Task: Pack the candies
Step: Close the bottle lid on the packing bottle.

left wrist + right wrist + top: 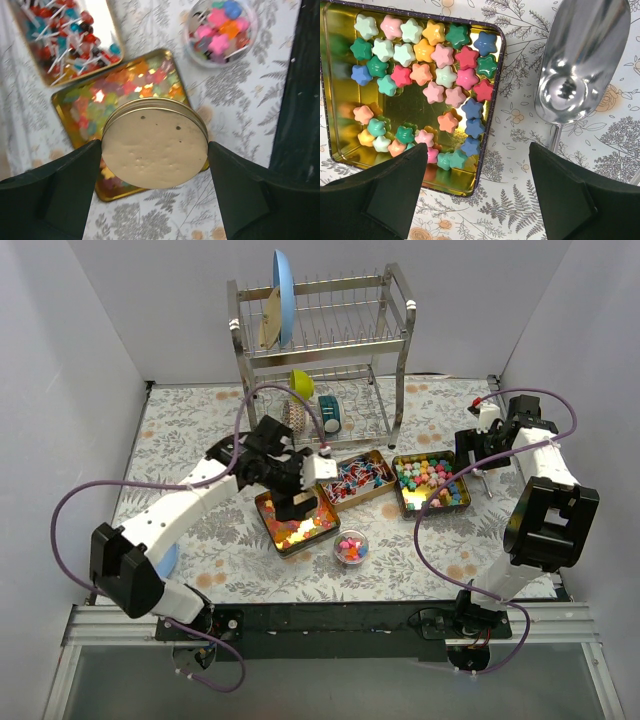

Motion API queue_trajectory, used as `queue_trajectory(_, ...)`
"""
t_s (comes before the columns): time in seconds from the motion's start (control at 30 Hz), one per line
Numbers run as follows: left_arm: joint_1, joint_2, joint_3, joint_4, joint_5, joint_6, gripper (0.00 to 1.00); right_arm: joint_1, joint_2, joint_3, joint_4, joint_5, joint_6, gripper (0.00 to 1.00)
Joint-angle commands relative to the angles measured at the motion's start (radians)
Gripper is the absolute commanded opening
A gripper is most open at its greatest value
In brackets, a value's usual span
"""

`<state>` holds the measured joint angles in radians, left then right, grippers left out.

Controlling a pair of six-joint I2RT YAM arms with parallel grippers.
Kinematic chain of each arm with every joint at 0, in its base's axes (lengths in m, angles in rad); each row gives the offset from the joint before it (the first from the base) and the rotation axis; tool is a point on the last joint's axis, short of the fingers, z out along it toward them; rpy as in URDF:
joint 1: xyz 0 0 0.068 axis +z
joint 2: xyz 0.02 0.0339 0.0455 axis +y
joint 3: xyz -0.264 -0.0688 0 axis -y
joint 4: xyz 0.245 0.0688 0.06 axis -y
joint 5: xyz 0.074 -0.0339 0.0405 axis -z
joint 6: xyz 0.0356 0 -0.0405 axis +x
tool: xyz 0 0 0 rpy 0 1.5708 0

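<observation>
Currently the left gripper [155,152] pinches a round gold lid [150,132] over the gummy tin [56,102]; candies [127,85] lie in it and in a small cup [222,61]. The right gripper [477,172] hangs spread near the scoop [580,60]. Next step, probably: align lid squarely onto the cup.

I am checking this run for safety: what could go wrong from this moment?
The left gripper pinches the gold round lid only at its rim, above the open gummy tin; it could slip and fall among the gummies. The open round tub stands close by, so that arm might knock it. The right gripper hangs open over the edge of the star-candy tin, beside the scoop; coming down, it might nudge either.
</observation>
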<state>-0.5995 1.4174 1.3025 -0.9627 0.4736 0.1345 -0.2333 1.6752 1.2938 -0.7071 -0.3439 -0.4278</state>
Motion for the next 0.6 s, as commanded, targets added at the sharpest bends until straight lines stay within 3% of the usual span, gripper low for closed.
queue_trajectory(0.0,-0.155,0.041,0.024,0.057,-0.064,-0.205,0.81,0.002,-0.046,0.024,-0.005,-0.014,0.027,0.89)
queue_trajectory(0.23,-0.284,0.147,0.012,0.198,-0.159,-0.341,0.79,0.002,-0.126,0.045,0.021,0.092,0.082,0.96)
queue_trajectory(0.57,-0.417,0.262,0.037,0.263,-0.27,-0.418,0.82,0.002,-0.221,0.019,-0.006,0.088,0.087,0.96)
